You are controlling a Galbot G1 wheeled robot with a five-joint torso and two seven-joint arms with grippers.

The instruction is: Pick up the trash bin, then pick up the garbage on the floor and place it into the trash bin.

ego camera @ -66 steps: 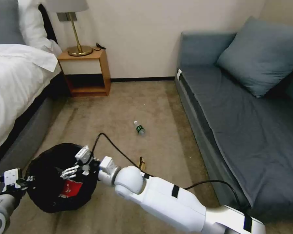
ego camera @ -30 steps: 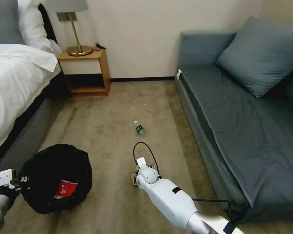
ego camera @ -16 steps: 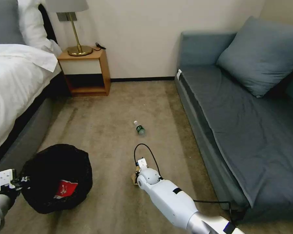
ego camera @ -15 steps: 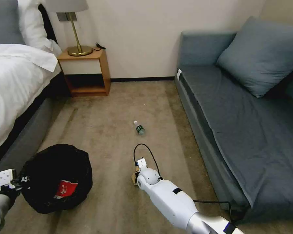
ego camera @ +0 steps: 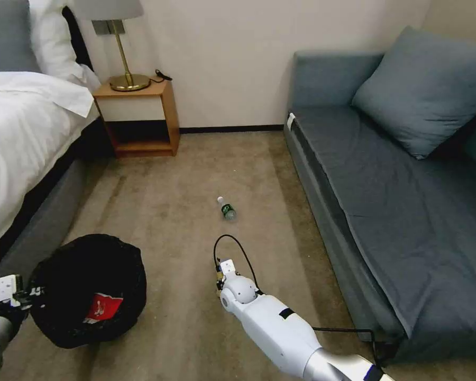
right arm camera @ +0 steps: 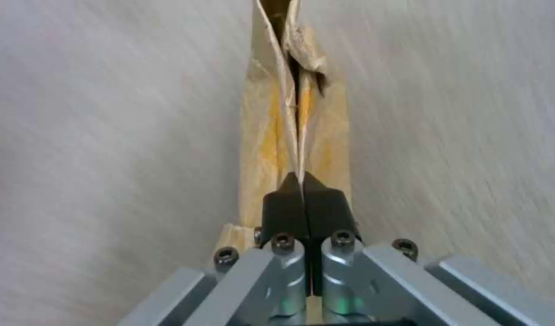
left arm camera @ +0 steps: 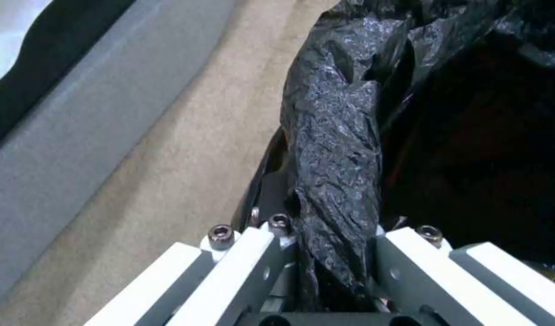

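- The left pincer pinches the bag-covered rim of the trash bin, at the bin's left edge beside the bed.
- A red-and-white packet lies inside the bin.
- The right pincer is pressed together on a tan paper wrapper, low over the carpet, well right of the bin.
- A small bottle with a green label lies on the carpet farther ahead, between bed and sofa.
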